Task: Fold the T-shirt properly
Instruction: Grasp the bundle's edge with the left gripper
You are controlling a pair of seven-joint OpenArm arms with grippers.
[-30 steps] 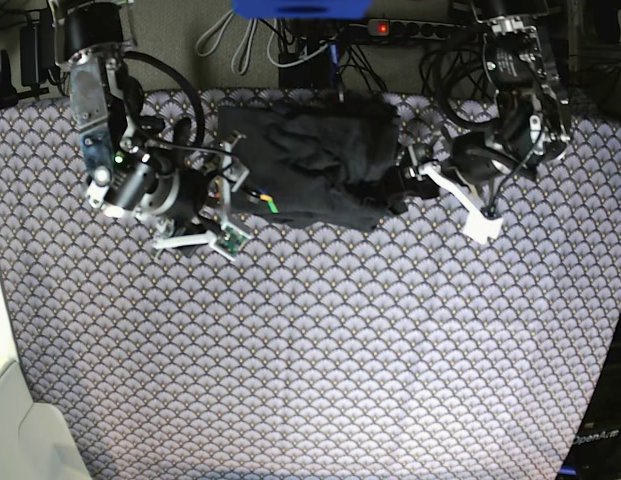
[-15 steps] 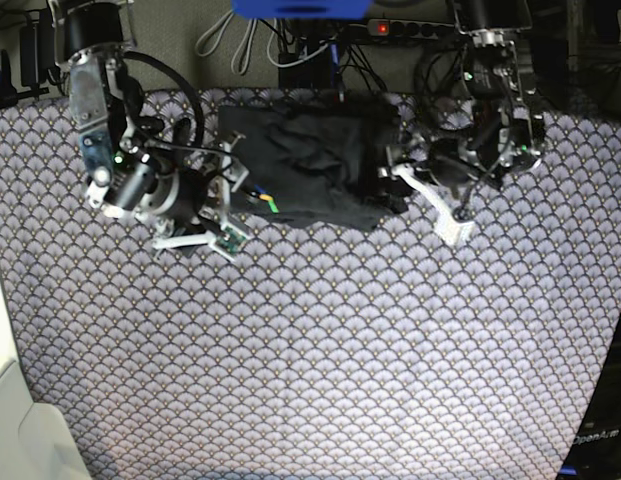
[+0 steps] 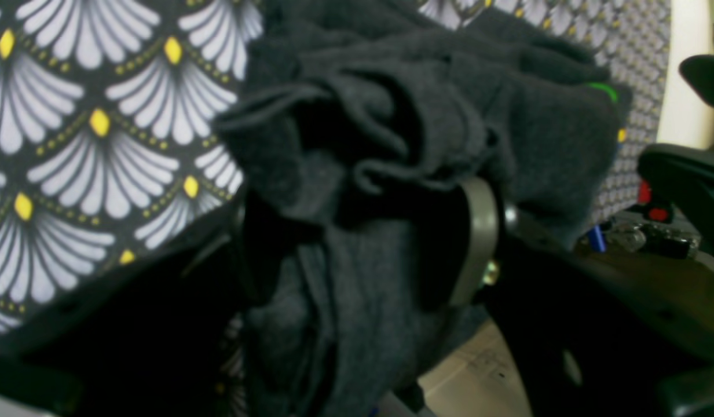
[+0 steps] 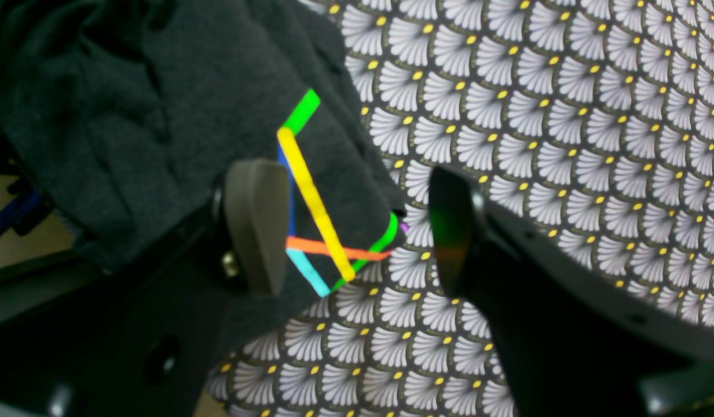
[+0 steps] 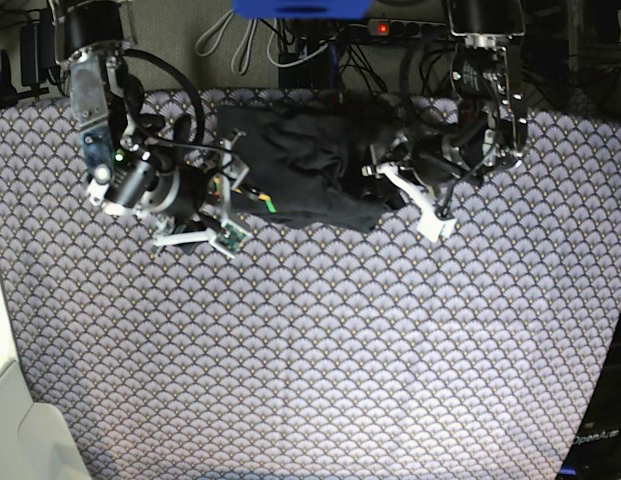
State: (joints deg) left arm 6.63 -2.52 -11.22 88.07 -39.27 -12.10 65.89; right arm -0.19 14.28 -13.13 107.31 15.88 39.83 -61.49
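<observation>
At the far edge of the tablecloth (image 5: 320,360), base view: T-shirt (image 5: 310,165) lies bunched in a rough dark rectangle. Right gripper (image 5: 225,215) sits at its one end by the stripe mark (image 5: 267,202); left gripper (image 5: 390,185) is at the opposite end, against the fabric edge. Power strip (image 5: 410,27) and cables lie beyond the cloth.

Left wrist view: left gripper (image 3: 357,249) jaws spread wide, rumpled T-shirt (image 3: 426,116) folds bunched between and over them; one grey pad (image 3: 475,237) visible, fabric touching it. No firm pinch visible.

Right wrist view: right gripper (image 4: 351,231) jaws wide apart, straddling the T-shirt (image 4: 131,116) corner bearing the stripe mark (image 4: 322,220). One pad (image 4: 258,226) over fabric, the other over tablecloth (image 4: 565,116). Not clamped.
</observation>
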